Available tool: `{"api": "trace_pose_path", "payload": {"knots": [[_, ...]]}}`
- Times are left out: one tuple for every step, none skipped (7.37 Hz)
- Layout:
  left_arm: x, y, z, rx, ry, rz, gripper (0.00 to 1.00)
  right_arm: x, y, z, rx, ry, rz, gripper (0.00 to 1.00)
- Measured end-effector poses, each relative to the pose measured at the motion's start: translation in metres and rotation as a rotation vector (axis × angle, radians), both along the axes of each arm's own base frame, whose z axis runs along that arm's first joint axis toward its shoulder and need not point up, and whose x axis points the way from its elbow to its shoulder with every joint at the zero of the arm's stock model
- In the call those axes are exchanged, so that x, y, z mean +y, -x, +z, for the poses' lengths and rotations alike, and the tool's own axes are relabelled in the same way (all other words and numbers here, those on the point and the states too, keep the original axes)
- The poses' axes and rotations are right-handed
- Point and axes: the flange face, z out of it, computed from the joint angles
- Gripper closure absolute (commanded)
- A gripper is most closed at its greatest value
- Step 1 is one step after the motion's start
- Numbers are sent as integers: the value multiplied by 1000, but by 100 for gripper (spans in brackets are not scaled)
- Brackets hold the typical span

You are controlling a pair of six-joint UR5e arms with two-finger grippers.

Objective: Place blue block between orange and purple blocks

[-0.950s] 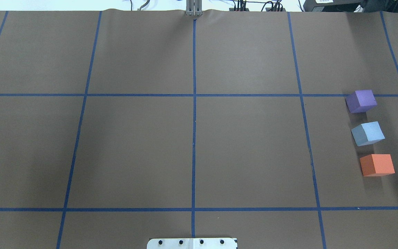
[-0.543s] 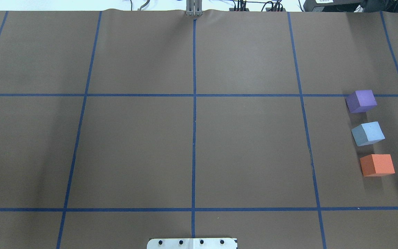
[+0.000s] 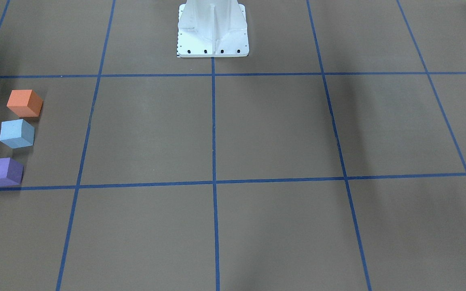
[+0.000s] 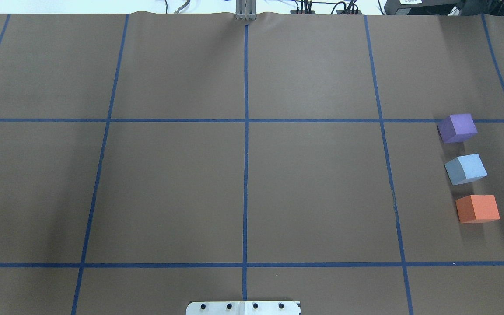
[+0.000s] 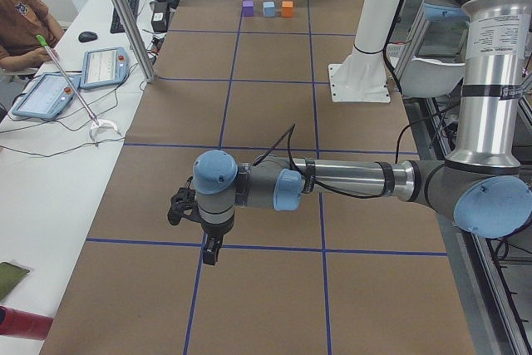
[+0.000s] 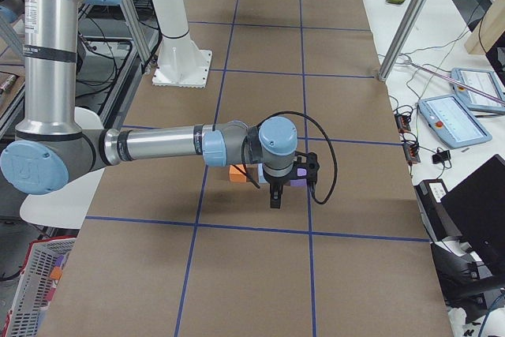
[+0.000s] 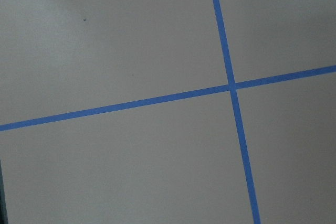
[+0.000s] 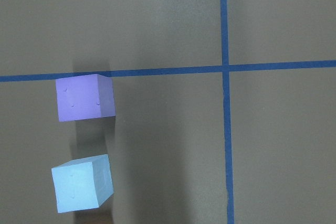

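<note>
Trainee: Where does the blue block (image 4: pixel 465 169) sit?

Engineer: On the table (image 4: pixel 243 188), in a row near its right edge. It lies between the purple block (image 4: pixel 457 127) and the orange block (image 4: pixel 477 208), apart from both. By my reading, the placing looks done.

Trainee: So what can go wrong?

Engineer: The right gripper (image 6: pixel 274 199) hangs over or just beside that row, and in the right side view its wrist hides the blue block. If it drops or swings sideways, a finger could catch a block's edge and shove it out of line. These look like light foam cubes, so a small nudge would probably slide one.

Trainee: Is the claw spread or pressed together?

Engineer: I cannot tell. It shows only in the side view, small and edge-on. The left gripper (image 5: pixel 212 253) is spread, and hovers well apart from the blocks; I see little risk there.

Trainee: Anything else?

Engineer: The blue block is turned a little against its neighbours. A try at squaring it might bump the purple one, since the gaps are narrow.
</note>
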Motion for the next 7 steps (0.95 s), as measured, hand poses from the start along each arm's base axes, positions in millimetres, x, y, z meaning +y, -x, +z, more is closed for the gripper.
{"api": "trace_pose_path", "payload": {"knots": [[0,-1,-2,2,6,-8,0,0,-1,1,10,0,1,1],[1,-1,-1,3,12,-14,0,0,-1,2,21,1,2,1],[1,-2,-1,3,15,-16,0,1,-2,4,28,3,2,1],[1,-2,-1,2,16,-16,0,3,-2,8,29,11,2,0],[2,-2,0,0,17,-16,0,6,-2,13,29,20,1,1],[2,-2,1,-1,18,-16,0,7,-2,16,28,25,1,1],[2,-2,1,-1,19,-16,0,7,-2,17,27,28,1,1]]}}
